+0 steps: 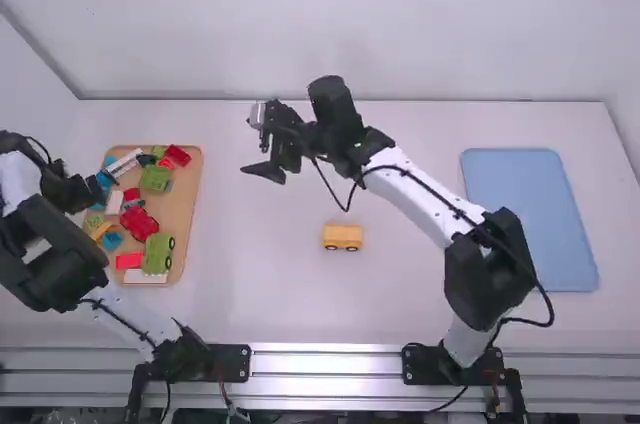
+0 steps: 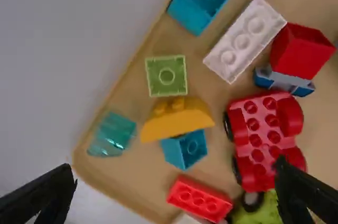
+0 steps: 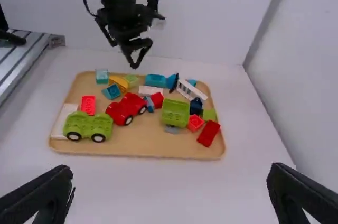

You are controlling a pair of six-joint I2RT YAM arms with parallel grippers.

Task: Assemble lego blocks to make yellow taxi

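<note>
High view: the tray (image 1: 188, 199) is the landmark. The yellow car (image 1: 342, 237) stands on the table (image 1: 400, 284) to the right of the tray, well apart from it, wheels down. The left gripper (image 1: 85, 194) is at the tray's left rim; the right gripper (image 1: 260, 156) is over the table, to the tray's right (nearer to it than the car is). Further right lies the blue mat (image 1: 530, 219).

Left wrist view: the left gripper (image 2: 175, 170) is spread wide, with nothing between its fingers. In the tray, the yellow block (image 2: 177, 119) touches a blue block (image 2: 185, 149); a green block (image 2: 166, 76) and the red car (image 2: 266, 139) are in there too.

Right wrist view: the right gripper (image 3: 170, 170) is wide and empty as well. The green car (image 3: 87, 126) is near one corner of the tray, a red block (image 3: 208, 133) near another.
</note>
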